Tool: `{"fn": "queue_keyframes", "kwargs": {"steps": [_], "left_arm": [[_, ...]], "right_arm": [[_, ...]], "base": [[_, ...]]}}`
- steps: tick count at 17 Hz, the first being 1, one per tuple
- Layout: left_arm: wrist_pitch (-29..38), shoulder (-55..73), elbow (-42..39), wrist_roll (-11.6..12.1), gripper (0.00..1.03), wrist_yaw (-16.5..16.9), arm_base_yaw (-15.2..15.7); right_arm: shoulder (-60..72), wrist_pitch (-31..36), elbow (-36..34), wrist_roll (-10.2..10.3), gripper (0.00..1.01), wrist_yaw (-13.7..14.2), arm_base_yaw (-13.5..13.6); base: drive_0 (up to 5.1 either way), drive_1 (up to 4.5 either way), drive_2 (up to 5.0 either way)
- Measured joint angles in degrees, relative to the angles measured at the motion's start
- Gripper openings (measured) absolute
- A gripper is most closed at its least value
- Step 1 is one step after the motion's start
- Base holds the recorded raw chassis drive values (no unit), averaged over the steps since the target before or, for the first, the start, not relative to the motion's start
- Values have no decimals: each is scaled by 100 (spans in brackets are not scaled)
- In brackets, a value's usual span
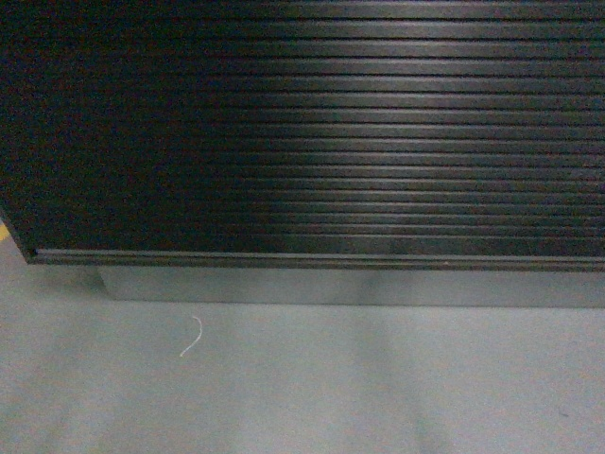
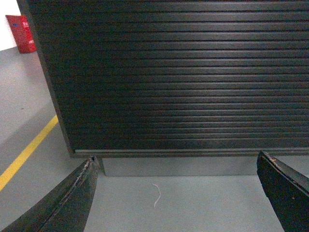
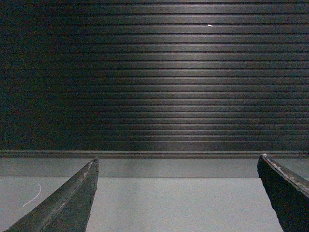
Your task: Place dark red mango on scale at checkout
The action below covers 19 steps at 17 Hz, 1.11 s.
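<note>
Though facing checkout (image 1: 378,123), both tools (image 2: 176,193) (image 3: 176,193) wide, empty.

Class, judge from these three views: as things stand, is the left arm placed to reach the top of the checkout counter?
Probably not. Its open end effector hangs low, facing the checkout's ribbed front panel near the floor; no counter top shows in any view.

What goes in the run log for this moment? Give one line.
facing: checkout ribbed front | left gripper: open, empty | right gripper: open, empty | mango, scale: unseen
</note>
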Motion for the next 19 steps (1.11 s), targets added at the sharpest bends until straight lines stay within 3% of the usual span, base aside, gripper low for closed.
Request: {"fn": "queue_keyframes", "kwargs": {"steps": [14, 19], "left_arm": [[0, 0, 0, 0, 98, -4, 0], [0, 0, 0, 0, 98, 0, 0]], "right_arm": [[0, 2, 0, 0, 98, 0, 0], [0, -4, 0, 0, 98, 0, 0]], "base": [[-7, 356, -370], [0, 0, 0]]}}
